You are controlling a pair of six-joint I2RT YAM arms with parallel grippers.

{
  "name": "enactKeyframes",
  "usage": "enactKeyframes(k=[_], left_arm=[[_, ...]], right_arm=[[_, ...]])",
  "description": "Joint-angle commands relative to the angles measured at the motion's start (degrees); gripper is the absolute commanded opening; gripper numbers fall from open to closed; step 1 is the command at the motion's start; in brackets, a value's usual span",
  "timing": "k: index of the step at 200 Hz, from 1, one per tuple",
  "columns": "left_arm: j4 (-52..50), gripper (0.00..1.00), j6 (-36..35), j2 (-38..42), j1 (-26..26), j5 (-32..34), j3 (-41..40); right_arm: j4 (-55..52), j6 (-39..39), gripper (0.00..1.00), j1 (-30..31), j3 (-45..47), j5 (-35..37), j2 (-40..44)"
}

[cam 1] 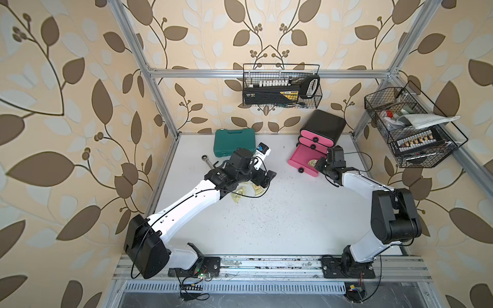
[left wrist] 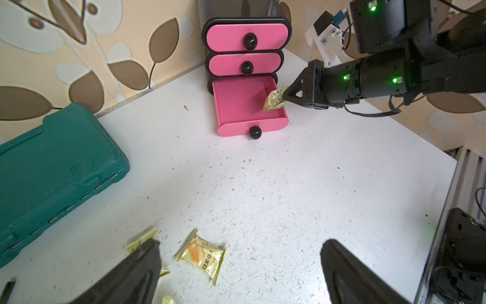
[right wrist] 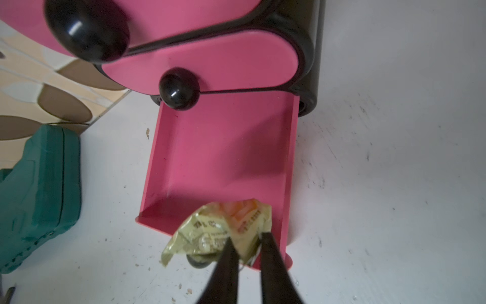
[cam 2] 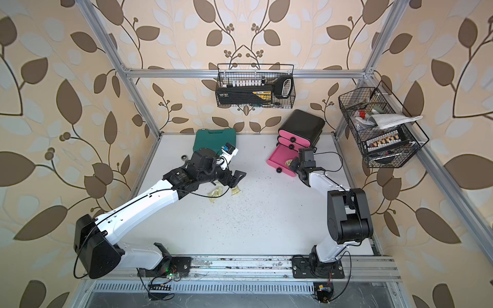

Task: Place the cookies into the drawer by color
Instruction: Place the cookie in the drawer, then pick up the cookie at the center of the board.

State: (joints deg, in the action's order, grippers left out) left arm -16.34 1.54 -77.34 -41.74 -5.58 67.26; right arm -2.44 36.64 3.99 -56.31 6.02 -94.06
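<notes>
Your right fingers (right wrist: 226, 268) stand slightly apart above the drawer (right wrist: 223, 158); pinch the light, crinkly cookie (right wrist: 223, 226) by its edge.

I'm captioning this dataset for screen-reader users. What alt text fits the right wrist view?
The right gripper, jaws slightly apart, has a crumpled yellow-green cookie packet at its tips, above the rim of the pulled-out bottom pink drawer. The middle drawer above is shut; a green case lies on the white table.
</notes>
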Motion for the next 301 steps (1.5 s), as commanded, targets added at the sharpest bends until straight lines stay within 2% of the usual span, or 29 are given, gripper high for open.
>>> enactKeyframes(k=[1,33,54,80,110,149,187,213,227,269,301], left_arm=[[0.59,0.98,-0.75,1.14,-0.63,0.79,0.94],[0.5,0.99,-0.75,1.09,-0.65,0.71,1.03],[0.44,0.98,-0.66,1.09,-0.63,1.1,1.03],[0.38,0.98,-0.67,1.28,-0.58,3.4,0.94],[0.3,0.98,0.01,1.45,-0.54,6.29,0.92],[0.7,0.98,0.04,2.09,-0.54,7.26,0.43],[1.67,0.98,0.12,3.24,-0.54,7.6,-0.33],[2.3,0.98,-0.12,4.41,-0.54,10.03,-1.12],[2.55,0.98,-0.25,4.91,-0.54,11.92,-1.48],[1.69,0.98,1.11,5.5,-0.54,22.78,-1.53],[0.84,0.98,1.55,5.71,-0.54,26.99,-1.37]], right_arm=[[-0.08,-0.96,0.38,0.04,-2.11,0.51,1.4],[-1.34,-2.24,0.41,2.08,-1.1,1.28,7.64],[-4.29,-3.86,0.41,6.16,-1.84,2.18,10.21],[-5.81,-3.79,0.39,13.46,-1.93,-2.57,11.88],[-9.87,-4.55,0.39,24.5,-5.57,-7.52,7.72],[-9.0,-2.89,0.39,34.88,-7.98,-7.02,-0.21],[-11.67,-4.75,0.44,37.99,-14.67,-7.81,-9.67],[-13.02,-5.96,0.57,39.33,-19.59,-6.27,-15.78],[-13.03,-5.77,0.6,39.52,-21.44,-6.02,-18.58],[-12.94,-5.4,0.61,39.86,-23.92,-6.4,-24.11],[-14.23,-5.43,0.61,40.73,-24.69,-5.44,-26.37]])
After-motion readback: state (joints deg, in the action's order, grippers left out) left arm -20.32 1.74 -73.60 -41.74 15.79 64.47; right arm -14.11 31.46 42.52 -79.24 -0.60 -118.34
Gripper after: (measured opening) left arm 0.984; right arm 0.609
